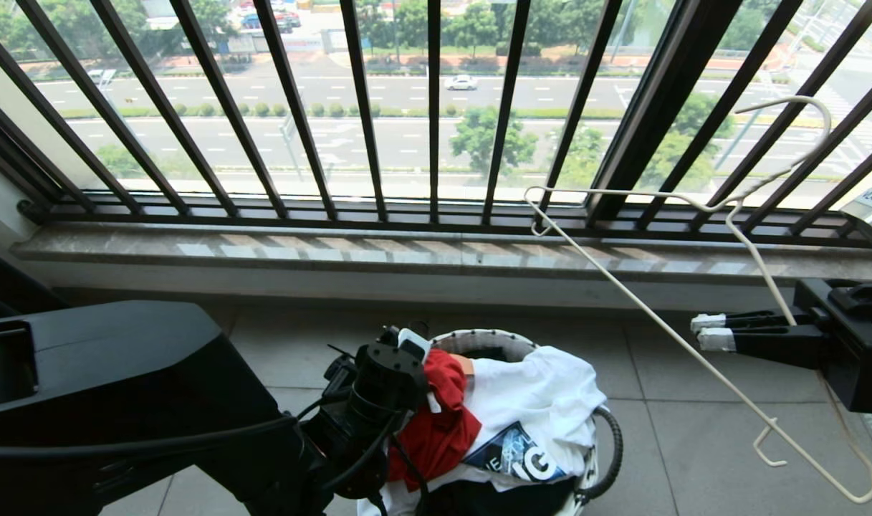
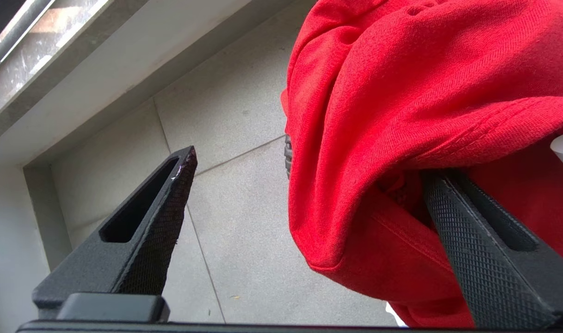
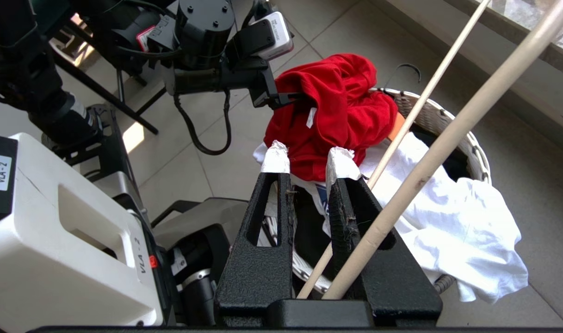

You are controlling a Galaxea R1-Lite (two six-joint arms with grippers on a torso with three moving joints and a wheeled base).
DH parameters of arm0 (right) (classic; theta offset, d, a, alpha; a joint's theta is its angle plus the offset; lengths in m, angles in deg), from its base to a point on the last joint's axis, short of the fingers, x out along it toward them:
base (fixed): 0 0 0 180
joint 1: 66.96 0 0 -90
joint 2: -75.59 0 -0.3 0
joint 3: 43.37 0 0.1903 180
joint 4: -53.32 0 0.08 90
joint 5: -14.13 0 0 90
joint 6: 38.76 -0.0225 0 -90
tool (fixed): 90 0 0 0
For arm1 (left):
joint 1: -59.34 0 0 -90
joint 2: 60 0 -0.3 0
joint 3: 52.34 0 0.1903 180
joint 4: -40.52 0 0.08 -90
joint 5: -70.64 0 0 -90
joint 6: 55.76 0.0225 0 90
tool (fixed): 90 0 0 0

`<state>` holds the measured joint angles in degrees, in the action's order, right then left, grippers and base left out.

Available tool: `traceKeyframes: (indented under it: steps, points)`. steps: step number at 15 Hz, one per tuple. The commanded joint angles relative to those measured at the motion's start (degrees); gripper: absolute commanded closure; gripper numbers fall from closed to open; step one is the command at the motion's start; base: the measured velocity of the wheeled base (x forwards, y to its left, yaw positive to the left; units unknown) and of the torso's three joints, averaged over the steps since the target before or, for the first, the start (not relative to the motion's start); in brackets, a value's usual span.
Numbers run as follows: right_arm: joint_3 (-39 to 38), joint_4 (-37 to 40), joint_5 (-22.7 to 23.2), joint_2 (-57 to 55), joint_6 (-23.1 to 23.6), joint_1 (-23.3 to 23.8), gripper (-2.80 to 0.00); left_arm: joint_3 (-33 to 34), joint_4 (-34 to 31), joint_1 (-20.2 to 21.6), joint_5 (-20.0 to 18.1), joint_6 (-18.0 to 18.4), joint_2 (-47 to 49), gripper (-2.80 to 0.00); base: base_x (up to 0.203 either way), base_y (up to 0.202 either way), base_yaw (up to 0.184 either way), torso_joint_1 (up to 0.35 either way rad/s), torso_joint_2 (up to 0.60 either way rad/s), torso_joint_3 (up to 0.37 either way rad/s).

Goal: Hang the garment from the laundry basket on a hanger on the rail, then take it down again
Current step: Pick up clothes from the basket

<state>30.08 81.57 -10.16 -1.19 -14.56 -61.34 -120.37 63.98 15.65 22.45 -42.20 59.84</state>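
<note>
Garment (image 1: 436,430) sits bunched on top of the pile at the left side of the laundry basket (image 1: 478,338), on the floor near the robot. Left gripper (image 2: 309,185) has its jaws spread wide, one finger tucked under a red fold, the other clear of it: no grip yet. Right gripper (image 1: 708,331) is clenched on the hanger (image 1: 693,351), held out to the right of the basket. Step in hand looks like the pick-up; next move calls for closing on that fold and lifting clear. Count: one red garment, one white cloth (image 1: 543,401), one basket, one hanger.
</note>
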Motion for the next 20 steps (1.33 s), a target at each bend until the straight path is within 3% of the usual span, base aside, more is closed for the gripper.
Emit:
traceKeyframes:
  steps: [1,14,15,20]
  points:
    - [0.0,0.0,0.4,-0.1,0.1,0.0,0.0,-0.3,0.4,0.7,0.4,0.1,1.9,-2.8,0.0,0.0,0.0,0.0,0.0,0.0]
    - [0.0,0.0,0.4,-0.1,0.1,0.0,0.0,-1.4,0.3,3.1,0.5,0.8,2.9,-2.8,0.0,0.0,0.0,0.0,0.0,0.0]
    - [0.0,0.0,0.4,-0.1,0.1,0.0,0.0,-1.4,0.2,3.1,0.5,0.8,3.0,0.0,0.0,0.0,0.0,0.0,0.0,0.0]
    - [0.1,0.0,0.4,-0.1,0.1,0.0,0.0,-1.5,0.3,3.0,0.5,0.7,2.5,0.0,0.0,0.0,0.0,0.0,0.0,0.0]
